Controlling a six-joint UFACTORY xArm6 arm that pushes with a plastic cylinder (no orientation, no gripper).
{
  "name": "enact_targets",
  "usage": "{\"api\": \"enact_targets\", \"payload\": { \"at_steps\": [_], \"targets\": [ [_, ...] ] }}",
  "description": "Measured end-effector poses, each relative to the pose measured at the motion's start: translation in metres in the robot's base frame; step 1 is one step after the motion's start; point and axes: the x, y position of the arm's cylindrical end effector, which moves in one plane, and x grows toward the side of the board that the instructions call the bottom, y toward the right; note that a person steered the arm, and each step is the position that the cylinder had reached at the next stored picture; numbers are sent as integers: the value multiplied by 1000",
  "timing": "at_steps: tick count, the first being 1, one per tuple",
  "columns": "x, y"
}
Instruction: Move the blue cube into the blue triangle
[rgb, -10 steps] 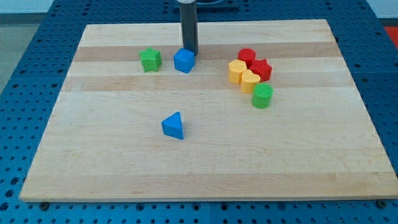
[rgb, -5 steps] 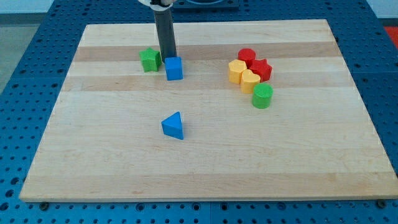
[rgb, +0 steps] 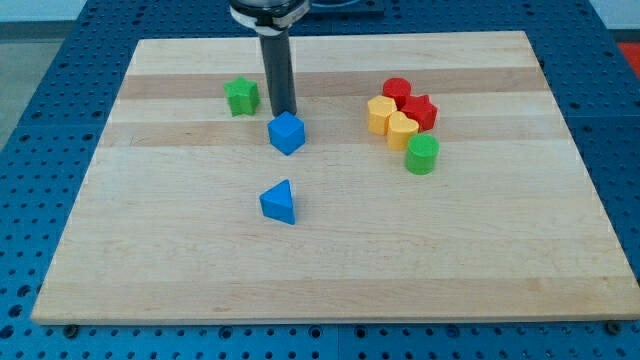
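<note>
The blue cube (rgb: 287, 133) sits on the wooden board, above the view's middle and turned corner-on. My tip (rgb: 283, 113) stands right behind it, touching its top edge on the view's upper side. The blue triangle (rgb: 279, 202) lies below the cube, towards the view's bottom, with a gap of about one block length between them.
A green block (rgb: 241, 96) sits up-left of my tip. At the view's right is a tight cluster: a red cylinder (rgb: 397, 91), a red star-like block (rgb: 419, 112), two yellow blocks (rgb: 379, 114) (rgb: 402, 130) and a green cylinder (rgb: 422, 154).
My tip moved left behind the blue cube, then down the view. The cube slid left and then down towards the blue triangle, and rotated corner-on. Other blocks stayed put.
</note>
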Motion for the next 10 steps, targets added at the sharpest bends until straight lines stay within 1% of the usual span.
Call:
{"api": "enact_targets", "payload": {
  "at_steps": [1,4,7,10],
  "targets": [
    [4,5],
    [44,4],
    [56,-20],
    [97,-23]
  ]
}}
